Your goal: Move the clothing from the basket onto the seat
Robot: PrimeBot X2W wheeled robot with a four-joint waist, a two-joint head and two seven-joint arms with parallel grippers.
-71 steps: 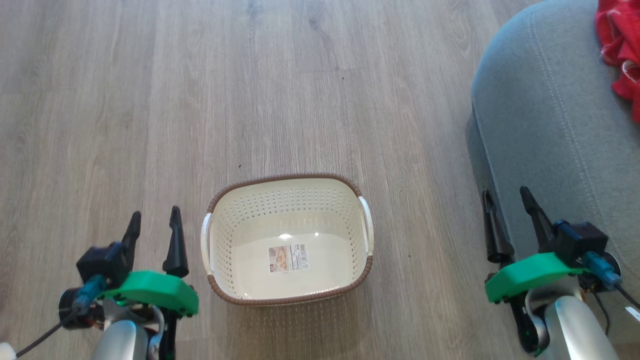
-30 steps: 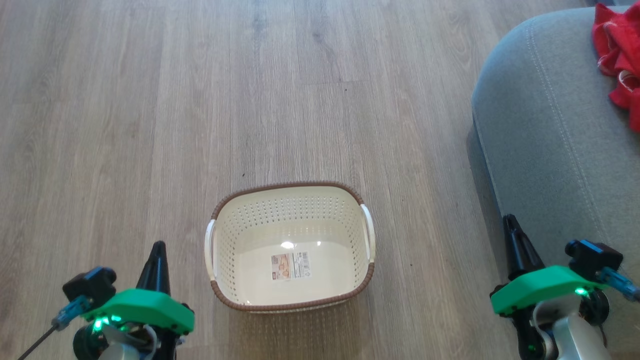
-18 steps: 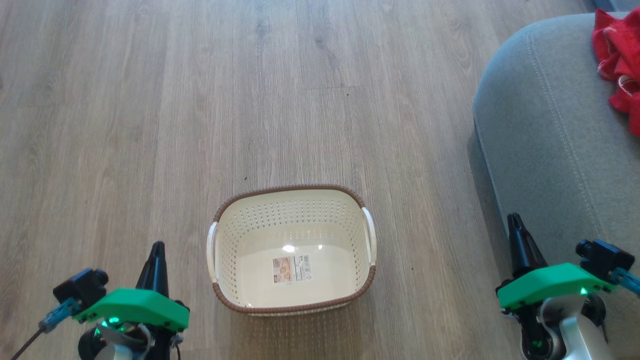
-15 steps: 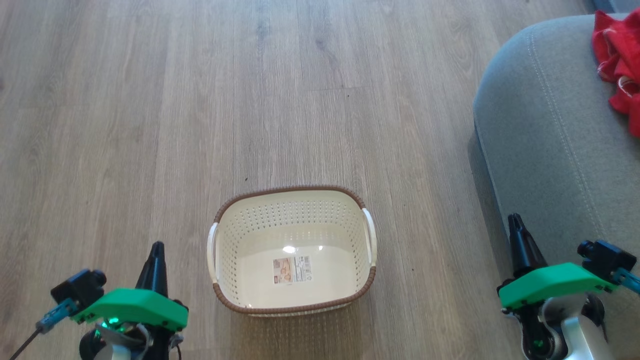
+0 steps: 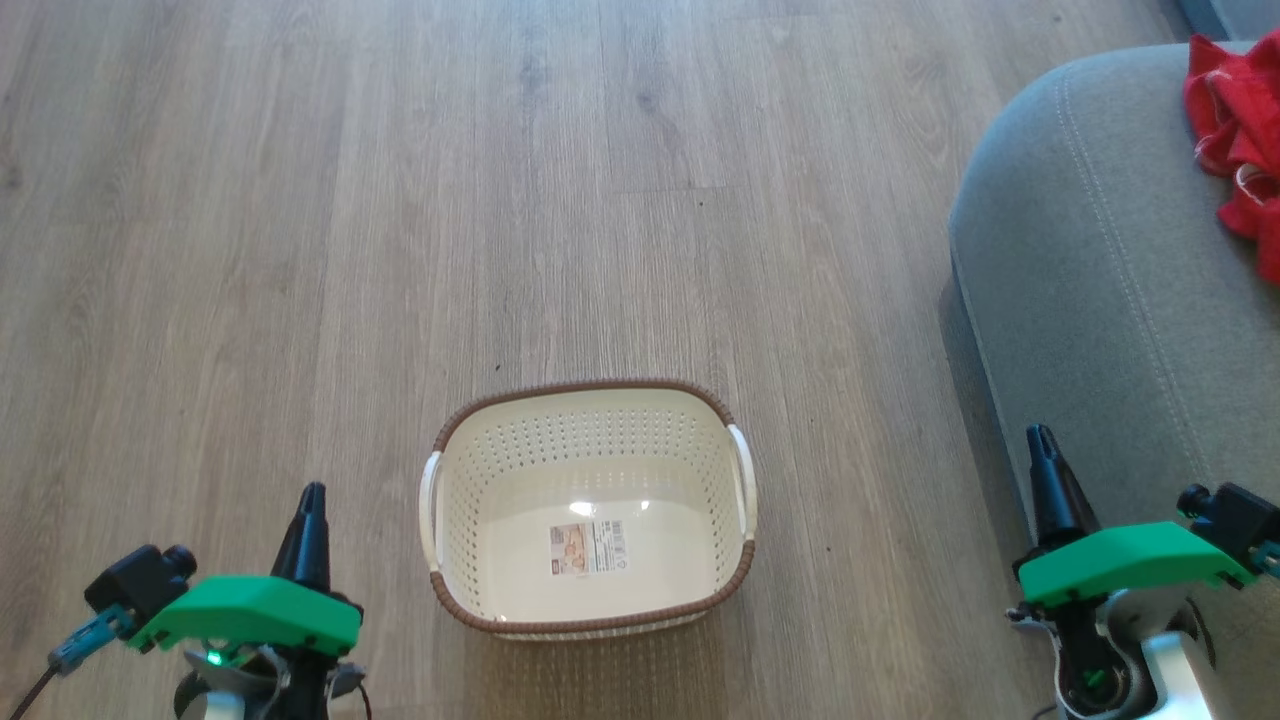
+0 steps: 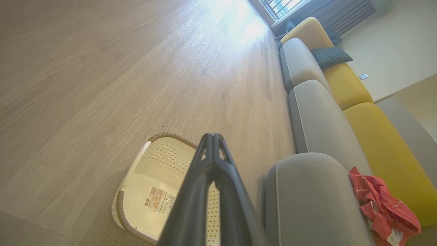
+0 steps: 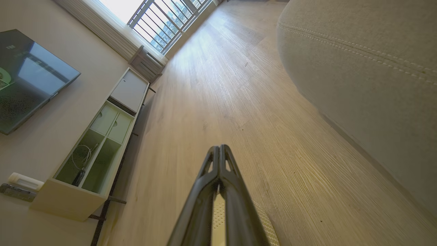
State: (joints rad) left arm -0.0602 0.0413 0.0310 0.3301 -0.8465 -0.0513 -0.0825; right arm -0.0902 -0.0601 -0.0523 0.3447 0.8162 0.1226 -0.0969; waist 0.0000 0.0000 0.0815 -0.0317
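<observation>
Cream perforated plastic basket (image 5: pixel 590 440) empty; bright red garment (image 5: pixel 1235 150) on grey upholstered seat (image 5: pixel 1080 250). Left claw (image 5: pixel 310 497), right claw (image 5: pixel 1042 438) clenched, empty. Looks done

The left gripper (image 5: pixel 312 492) has two long dark tapered fingers (image 5: pixel 305 545), a bright green housing (image 5: pixel 250 612), a black camera block (image 5: pixel 135 578) and a teal connector (image 5: pixel 85 632). The right gripper (image 5: pixel 1042 435) matches, on a silver forearm (image 5: pixel 1172 680).

Red clothing (image 5: pixel 1238 140) cut off by the right edge, seat (image 5: pixel 1090 280) likewise, sticker (image 5: pixel 588 548) print unreadable, basket (image 6: pixel 160 155) partly behind left gripper (image 6: pixel 213 135).
</observation>
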